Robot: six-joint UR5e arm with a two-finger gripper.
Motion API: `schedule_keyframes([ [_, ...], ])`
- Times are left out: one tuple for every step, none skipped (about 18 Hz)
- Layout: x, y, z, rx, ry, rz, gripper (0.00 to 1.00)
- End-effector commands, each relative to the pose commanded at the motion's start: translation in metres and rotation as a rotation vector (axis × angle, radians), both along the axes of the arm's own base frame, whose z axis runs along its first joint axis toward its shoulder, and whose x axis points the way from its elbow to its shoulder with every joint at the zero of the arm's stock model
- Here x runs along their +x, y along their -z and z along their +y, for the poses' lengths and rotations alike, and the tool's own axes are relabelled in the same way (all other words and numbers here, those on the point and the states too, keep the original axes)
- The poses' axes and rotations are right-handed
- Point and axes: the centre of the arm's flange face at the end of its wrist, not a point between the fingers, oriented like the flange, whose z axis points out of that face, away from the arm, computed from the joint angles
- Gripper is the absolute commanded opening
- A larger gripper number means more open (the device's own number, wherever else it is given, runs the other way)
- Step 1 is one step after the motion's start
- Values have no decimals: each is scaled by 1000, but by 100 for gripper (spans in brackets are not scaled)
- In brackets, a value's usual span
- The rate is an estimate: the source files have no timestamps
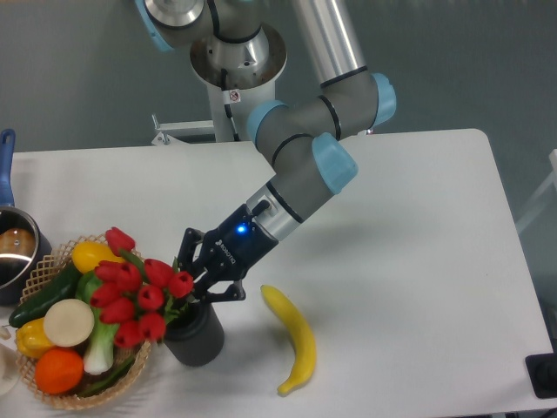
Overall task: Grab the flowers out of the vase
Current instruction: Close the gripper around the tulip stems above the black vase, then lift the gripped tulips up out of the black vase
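Note:
The flowers (pixel 137 292), a bunch of red tulips with green stems, lean to the left over the basket, their stems still in the vase (pixel 198 338). The vase is short, black and ribbed, and stands near the table's front edge. My gripper (pixel 198 280) reaches in from the right just above the vase mouth, with its fingers shut around the stems below the buds. The leaves and fingers hide the grip point itself.
A wicker basket (pixel 52 396) of vegetables and fruit sits directly left of the vase, under the leaning buds. A yellow banana (pixel 294 335) lies to the right of the vase. A metal pot with a blue handle (pixel 10 248) is at the left edge.

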Motion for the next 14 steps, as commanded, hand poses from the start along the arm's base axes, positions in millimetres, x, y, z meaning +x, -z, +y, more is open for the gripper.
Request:
schedule_keyframes([
  [1,-6,-1,-4,-10,-11,0],
  [5,-17,-2,-4,-22,-24,0],
  [5,-26,-4,-2,-30,-25,0],
  [4,-29,-5,2,-34,-24,0],
  [3,-31,-6,3,-36,-23,0],
  [4,-37,-8,6,-41,-24,0],
  [5,-43,-9,4,-52,-32,0],
  [7,-49,-10,3,-59,-43,0],
  [10,-57,-11,10,-62,-59,0],
  [13,-64,-11,22,-61,-85,0],
  [17,-77,-12,35,-63,-111,0],
  [23,-90,-14,46,-64,-129,0],
  [26,-100,-17,59,-63,-137,0],
  [28,-108,-18,75,-56,-137,0],
])
